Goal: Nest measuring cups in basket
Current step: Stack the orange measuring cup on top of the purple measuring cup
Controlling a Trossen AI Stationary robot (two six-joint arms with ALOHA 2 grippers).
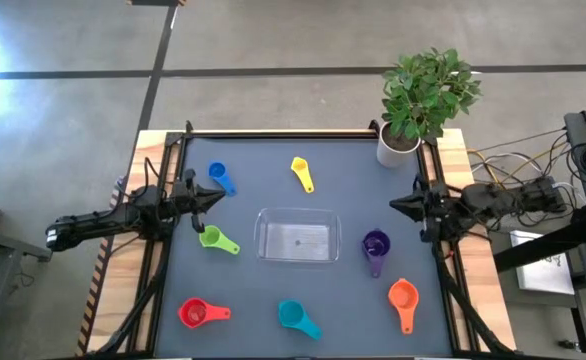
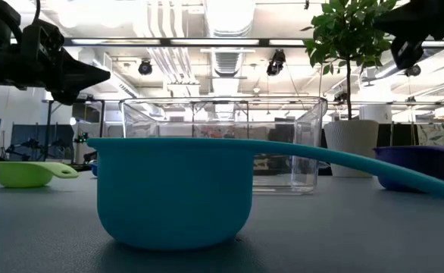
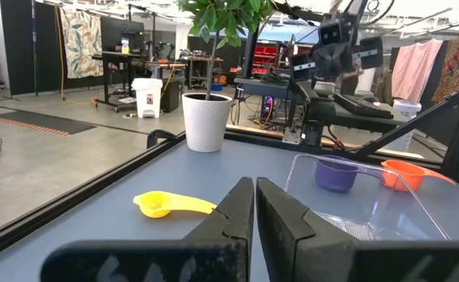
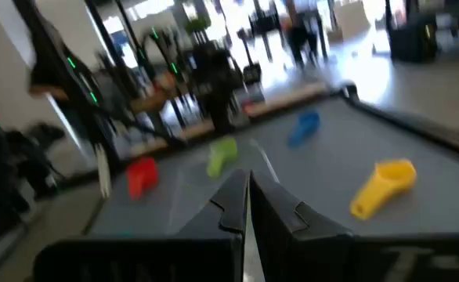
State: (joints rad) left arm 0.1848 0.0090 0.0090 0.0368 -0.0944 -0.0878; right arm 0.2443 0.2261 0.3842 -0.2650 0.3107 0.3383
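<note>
The clear basket (image 1: 295, 237) stands on its base mid-table and holds nothing. Several measuring cups rest on the mat around it: blue (image 1: 219, 177), yellow (image 1: 302, 172), green (image 1: 216, 240), purple (image 1: 375, 248), orange (image 1: 403, 298), red (image 1: 198, 313) and teal (image 1: 295, 317). The teal cup (image 2: 173, 189) fills the low view. My left gripper (image 1: 218, 197) hovers shut at the left side between the blue and green cups. My right gripper (image 1: 393, 207) hovers shut at the right side, above the purple cup. My left gripper (image 3: 254, 207) and right gripper (image 4: 247, 196) hold nothing.
A white pot with a green plant (image 1: 401, 145) stands at the table's far right corner. A raised black frame (image 1: 273, 133) runs round the dark mat. Open mat lies between the cups and along the near edge. Cables and equipment sit beyond the right edge.
</note>
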